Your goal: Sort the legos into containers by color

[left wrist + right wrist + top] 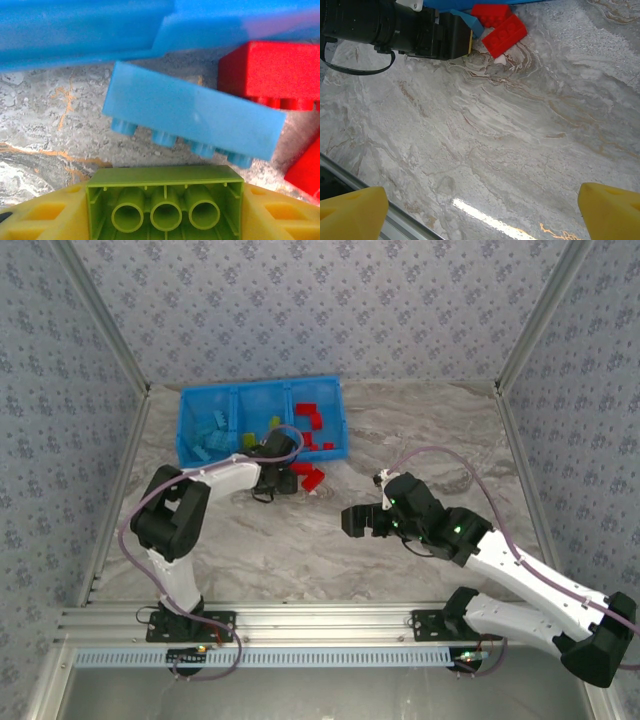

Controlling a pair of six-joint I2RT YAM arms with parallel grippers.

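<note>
The lime green brick is clamped by its smooth side walls in the left tool; light, rigid, slippery plastic is presumed. The right tool is spread apart.

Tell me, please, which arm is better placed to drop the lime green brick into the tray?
Probably left. The left gripper has the lime green brick between its jaws beside the blue tray; the right gripper hangs open over the table.
</note>
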